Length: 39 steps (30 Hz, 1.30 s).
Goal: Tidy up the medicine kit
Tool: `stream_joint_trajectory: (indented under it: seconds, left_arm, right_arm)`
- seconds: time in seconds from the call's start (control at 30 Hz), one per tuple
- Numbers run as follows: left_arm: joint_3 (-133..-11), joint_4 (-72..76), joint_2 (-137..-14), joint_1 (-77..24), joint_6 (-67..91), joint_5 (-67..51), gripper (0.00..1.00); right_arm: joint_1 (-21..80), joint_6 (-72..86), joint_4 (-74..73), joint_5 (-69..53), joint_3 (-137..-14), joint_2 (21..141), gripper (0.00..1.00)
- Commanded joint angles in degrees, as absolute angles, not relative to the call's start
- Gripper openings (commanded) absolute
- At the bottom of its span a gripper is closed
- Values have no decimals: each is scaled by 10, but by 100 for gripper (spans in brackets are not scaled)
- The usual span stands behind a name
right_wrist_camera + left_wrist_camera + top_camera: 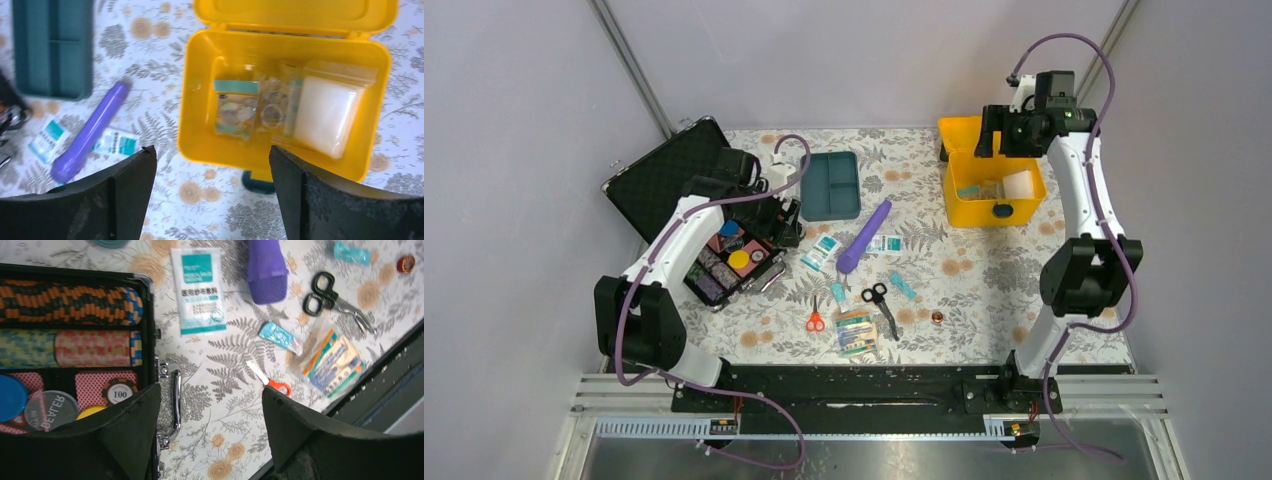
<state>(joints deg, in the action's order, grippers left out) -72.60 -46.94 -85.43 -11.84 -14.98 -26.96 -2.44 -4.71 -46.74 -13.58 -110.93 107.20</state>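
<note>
- Medicine kit (200, 100): yellow, lid open, far right of table, packets (237, 112) inside
- Right gripper (211, 160): jaws wide, empty, above the kit's front wall
- Left gripper (210, 397): jaws wide, empty, over the black case (147, 340) edge, well apart from the kit

white arm links (674, 230), black joints (1089, 272), purple cables (1074, 37)

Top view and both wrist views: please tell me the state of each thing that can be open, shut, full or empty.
medicine kit, open, lid folded back, a few packets inside
tray, out of the kit, lying on the table, empty
black case, open, filled with chips
black scissors, blades shut
left gripper, open, holding nothing
right gripper, open, holding nothing, above the kit
</note>
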Motion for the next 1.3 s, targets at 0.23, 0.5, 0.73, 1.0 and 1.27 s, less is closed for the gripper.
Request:
stream_joint_trajectory:
  seconds: [0.23,0.5,0.73,1.0,1.27]
  left_arm:
    - [-726,-466,-852,-122,-174,-343,71]
    - [-731,-464,-887,-118,-93,-404,62]
    - [-664,-440,-880,-101,-20,-471,62]
    - [-540,-402,-871,-189,29,-461,64]
    - [-516,-361,-929,-240,33,-442,63]
  right_arm:
    - [77,-194,-454,-408,-919,923,81]
    - [203,-407,-495,-461,-827,916,66]
    - [245,-314,-427,-465,-753,927,59]
    - [245,-229,-387,-427,-730,913,59]
    - [245,-175,-353,-405,-744,932,59]
